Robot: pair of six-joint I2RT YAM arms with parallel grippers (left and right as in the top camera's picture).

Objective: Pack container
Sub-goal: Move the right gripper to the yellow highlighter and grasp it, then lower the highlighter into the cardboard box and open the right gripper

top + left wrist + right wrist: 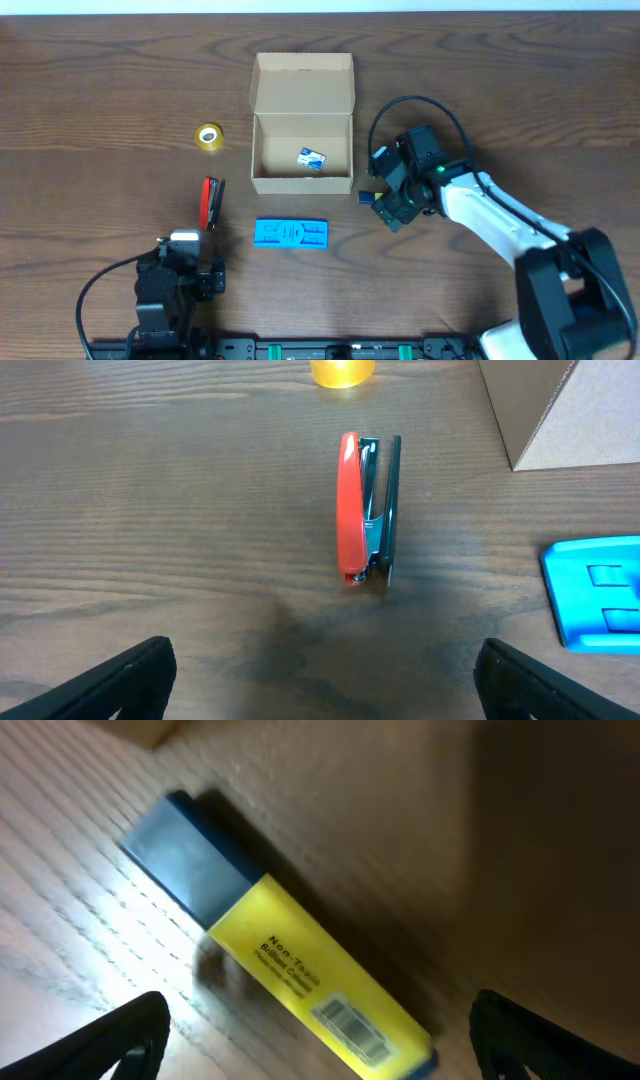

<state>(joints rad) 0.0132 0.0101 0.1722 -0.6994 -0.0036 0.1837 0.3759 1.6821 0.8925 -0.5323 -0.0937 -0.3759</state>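
Note:
The tan cardboard container [302,150] stands open at the table's middle, flap lid tilted back, with a small white-and-blue item [312,158] inside. My right gripper [388,207] is open, low over a yellow highlighter with a blue cap [280,950], which lies on the wood between its fingers [320,1035]; its blue end [367,197] shows just right of the box. My left gripper [320,680] is open and empty near the front edge, in front of a red stapler [365,510]. A corner of the box shows in the left wrist view [570,410].
A flat blue packet [291,234] lies in front of the box; it also shows in the left wrist view [600,605]. A yellow tape roll [208,137] sits left of the box. The red stapler [212,202] lies at front left.

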